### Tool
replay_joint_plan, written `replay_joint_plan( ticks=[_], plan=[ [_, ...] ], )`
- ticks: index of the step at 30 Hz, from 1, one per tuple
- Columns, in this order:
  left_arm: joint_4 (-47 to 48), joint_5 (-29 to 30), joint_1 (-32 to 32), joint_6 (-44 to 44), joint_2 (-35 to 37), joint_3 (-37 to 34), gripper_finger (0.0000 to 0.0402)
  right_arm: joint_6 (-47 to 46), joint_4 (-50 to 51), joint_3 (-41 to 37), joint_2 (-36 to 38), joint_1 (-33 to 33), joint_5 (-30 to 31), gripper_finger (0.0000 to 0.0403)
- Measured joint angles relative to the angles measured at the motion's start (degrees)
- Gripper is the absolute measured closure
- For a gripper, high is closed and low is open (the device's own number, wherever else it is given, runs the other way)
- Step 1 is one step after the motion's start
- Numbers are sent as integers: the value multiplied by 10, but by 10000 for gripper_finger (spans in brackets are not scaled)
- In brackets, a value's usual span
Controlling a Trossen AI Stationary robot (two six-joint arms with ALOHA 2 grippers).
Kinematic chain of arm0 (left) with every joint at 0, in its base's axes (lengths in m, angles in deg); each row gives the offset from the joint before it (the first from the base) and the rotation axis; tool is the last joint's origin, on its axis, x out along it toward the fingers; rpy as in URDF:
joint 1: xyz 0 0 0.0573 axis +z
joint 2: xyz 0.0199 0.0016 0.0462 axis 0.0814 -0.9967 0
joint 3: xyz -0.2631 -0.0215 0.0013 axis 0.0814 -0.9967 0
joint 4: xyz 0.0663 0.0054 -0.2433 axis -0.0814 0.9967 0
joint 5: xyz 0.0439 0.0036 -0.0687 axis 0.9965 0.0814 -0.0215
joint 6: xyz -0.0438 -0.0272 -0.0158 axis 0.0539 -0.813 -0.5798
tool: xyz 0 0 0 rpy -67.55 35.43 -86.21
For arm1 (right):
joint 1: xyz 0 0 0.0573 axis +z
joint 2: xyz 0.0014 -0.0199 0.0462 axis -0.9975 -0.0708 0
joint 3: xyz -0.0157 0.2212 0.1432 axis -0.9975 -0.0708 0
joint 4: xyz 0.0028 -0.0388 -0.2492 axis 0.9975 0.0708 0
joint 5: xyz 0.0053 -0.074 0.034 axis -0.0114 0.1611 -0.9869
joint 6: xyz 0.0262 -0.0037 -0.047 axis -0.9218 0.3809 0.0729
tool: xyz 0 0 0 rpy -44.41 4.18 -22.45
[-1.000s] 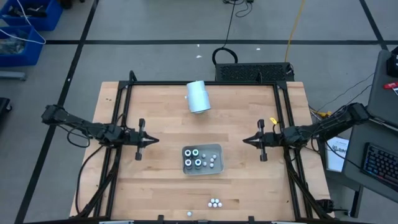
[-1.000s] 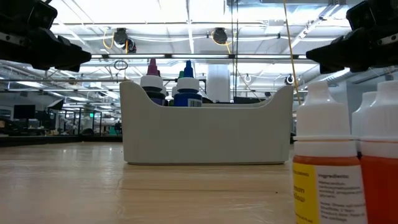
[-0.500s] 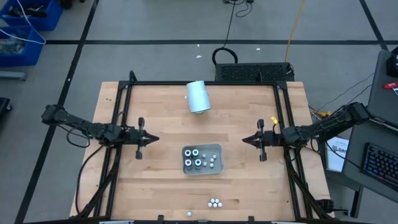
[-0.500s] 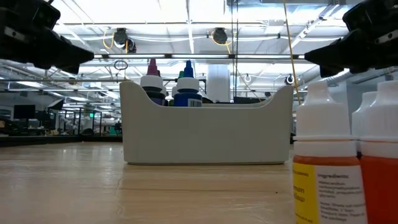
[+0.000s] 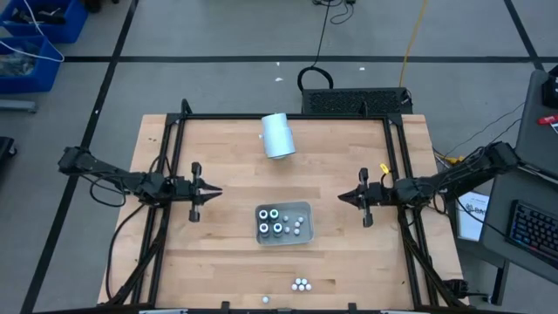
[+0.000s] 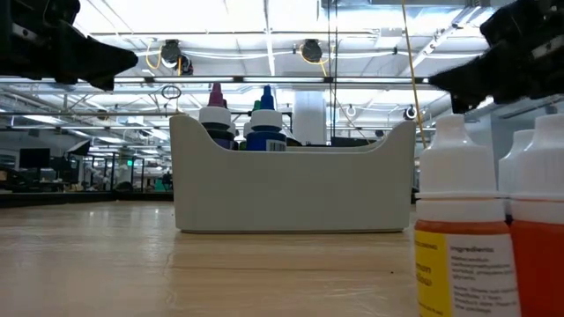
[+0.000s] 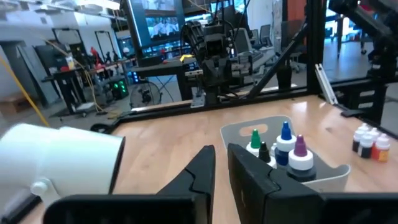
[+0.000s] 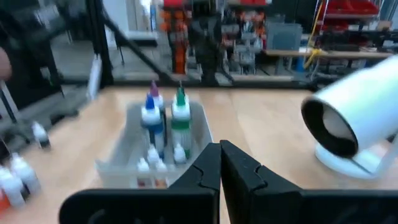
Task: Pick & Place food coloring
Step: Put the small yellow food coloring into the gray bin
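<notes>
Several food coloring bottles point(image 5: 277, 222) stand upright in a grey tray point(image 5: 303, 209) at the table's middle; dark-bodied ones with coloured caps point(image 7: 286, 146) rise above its wall point(image 6: 291, 189). More small white-capped bottles point(image 5: 301, 283) stand loose on the wood near the front edge, close to the low camera point(image 6: 458, 220). My left gripper point(image 5: 215, 192) hovers left of the tray, pointing level at it, its fingers point(image 7: 208, 165) a narrow gap apart with nothing between. My right gripper point(image 5: 342, 198) hovers to the tray's right, shut point(image 8: 221, 149) and empty.
A big pale-blue cylinder point(image 5: 278, 135) lies on its side at the table's far middle. A black frame point(image 5: 288, 117) runs around the table top. Bare wood lies between each gripper and the tray. One more small white object point(image 5: 266, 299) sits at the front edge.
My left gripper has tipped its fingertips upward a little while staying in place. My right gripper has turned slightly about its own axis without leaving its spot. The tray and bottles have not moved.
</notes>
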Motion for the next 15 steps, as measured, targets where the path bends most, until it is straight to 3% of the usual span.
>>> replay_joint_plan(
  ticks=[4,9,15],
  plan=[
    [-3,0,0,10,0,0,349,0,-22,31,-44,38,-34,403],
    [-13,0,0,12,0,0,350,34,-19,121,-153,111,53,403],
    [-13,0,0,11,0,0,350,67,15,246,-297,174,49,403]
  ],
)
